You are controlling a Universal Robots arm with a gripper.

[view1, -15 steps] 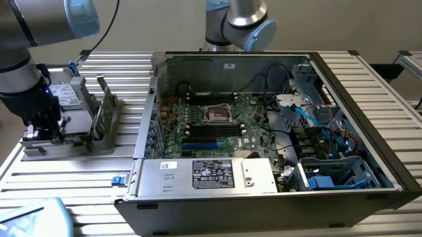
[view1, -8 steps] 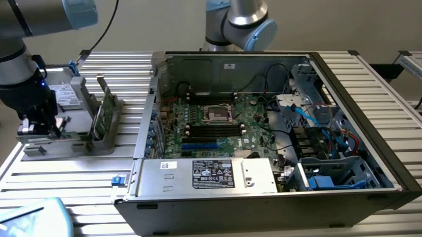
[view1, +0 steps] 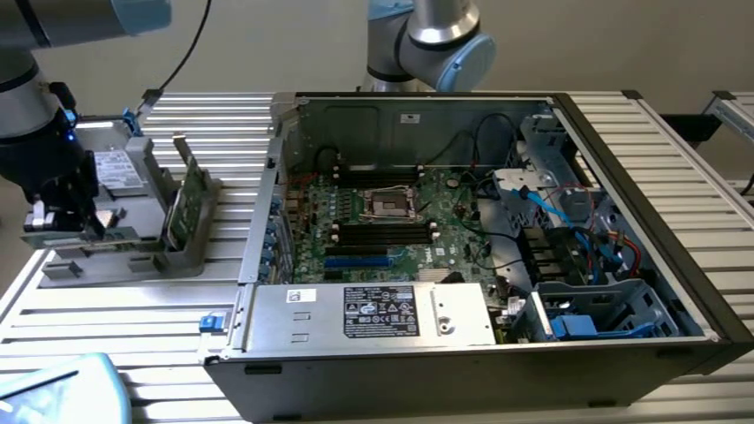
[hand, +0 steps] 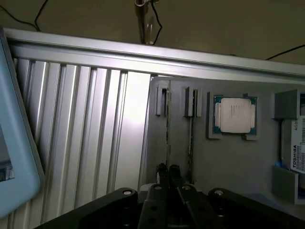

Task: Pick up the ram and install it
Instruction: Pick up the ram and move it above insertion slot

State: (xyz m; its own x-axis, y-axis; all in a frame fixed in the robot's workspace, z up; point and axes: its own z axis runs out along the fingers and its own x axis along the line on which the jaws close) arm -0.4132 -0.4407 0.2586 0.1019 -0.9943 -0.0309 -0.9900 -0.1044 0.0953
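Two ram sticks (hand: pixel 168 124) stand edge-on by the gripper (hand: pixel 168 171), wrist view.

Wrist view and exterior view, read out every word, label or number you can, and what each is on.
"TOSHIBA": white label of the drive.
Rest of that label: too small to read.
Label on the power supply: too small to read.
Processor chip: no legible marking.

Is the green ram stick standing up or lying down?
Standing up. The ram stands on its long edge in the grey holder.
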